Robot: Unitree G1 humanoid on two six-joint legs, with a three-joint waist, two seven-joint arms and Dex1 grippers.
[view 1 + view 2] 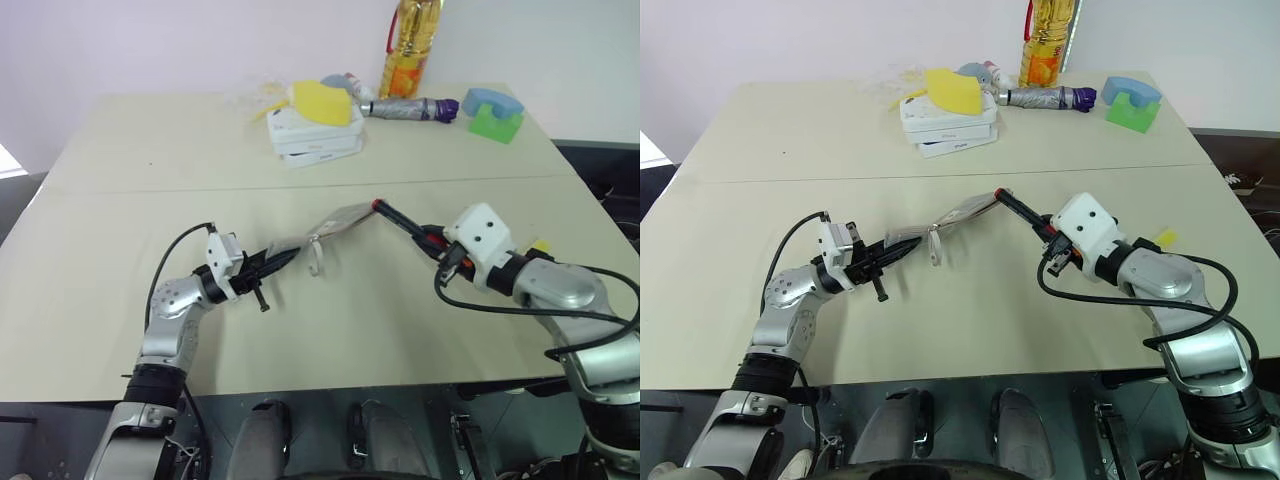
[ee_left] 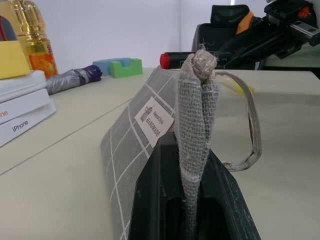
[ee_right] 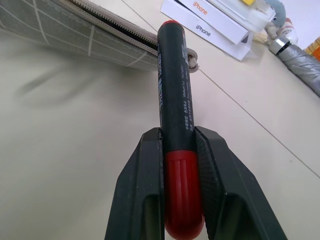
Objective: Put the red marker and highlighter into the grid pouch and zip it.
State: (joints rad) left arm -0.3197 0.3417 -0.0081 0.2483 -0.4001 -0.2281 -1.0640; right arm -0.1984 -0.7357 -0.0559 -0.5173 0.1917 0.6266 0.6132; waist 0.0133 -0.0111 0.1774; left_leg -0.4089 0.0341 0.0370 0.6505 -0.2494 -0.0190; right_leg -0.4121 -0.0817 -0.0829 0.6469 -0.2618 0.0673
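Nearest the head camera, the two arms reach over the broad beige counter (image 1: 120, 300). Across it, the flat grey fabric grid pouch (image 1: 340, 222) with thin white lines hangs lifted between the two end effectors, its long axis running from the robot's left up to its right, with a loop strap dangling from it. The left end effector (image 1: 275, 262) has its black fingers pressed together on the pouch's bunched near end. The left wrist view adds what the head views cannot resolve: the fabric crumpled into a knot above the fingers, and a small white label reading "HANDMADE" on the gridded face. The right end effector (image 1: 425, 237) pinches the slim red marker (image 3: 174, 95) at its red cap, the black barrel pointing forward and to the robot's left, its far tip at the pouch's raised end. The right wrist view shows the open zipper edge just beside that tip.

At the far side of the counter lie stacked white boxes (image 1: 312, 135) topped with a yellow sponge-like block (image 1: 325, 100), a grey folded umbrella (image 1: 410, 108), a bottle of yellow oil (image 1: 410, 45), and blue and green foam blocks (image 1: 494, 112). A small yellow object (image 1: 541, 245), partly hidden, lies behind the right arm.
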